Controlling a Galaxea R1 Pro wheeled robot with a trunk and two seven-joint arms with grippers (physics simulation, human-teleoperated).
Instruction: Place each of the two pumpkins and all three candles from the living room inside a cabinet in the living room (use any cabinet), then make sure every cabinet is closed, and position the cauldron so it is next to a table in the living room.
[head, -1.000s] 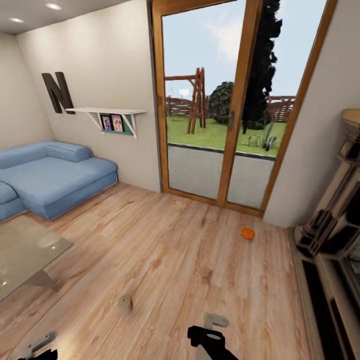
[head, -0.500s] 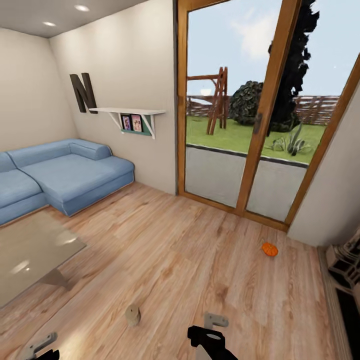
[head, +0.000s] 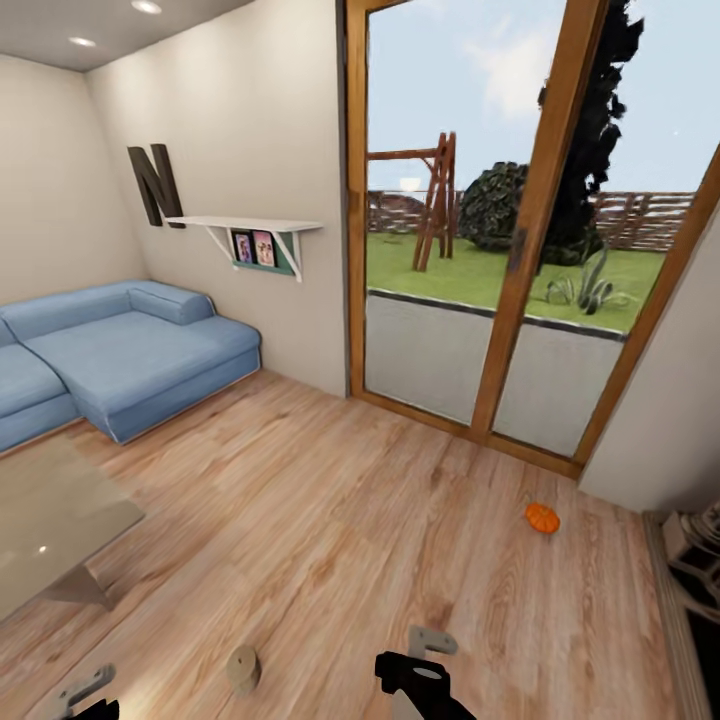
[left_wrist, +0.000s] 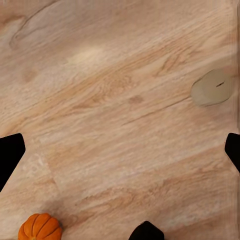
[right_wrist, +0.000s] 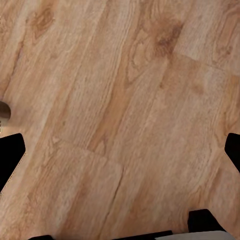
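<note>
**Robot crossing the living room, both pincers empty**

One pumpkin lies on the wood floor near the glass door, well apart from the robot. A candle stands on the floor just ahead, between the arms. In the left wrist view a second pumpkin and a candle sit below the left pincer, spread wide with nothing held. The right pincer likewise hangs released over bare floor, probably ready for a pickup
</note>
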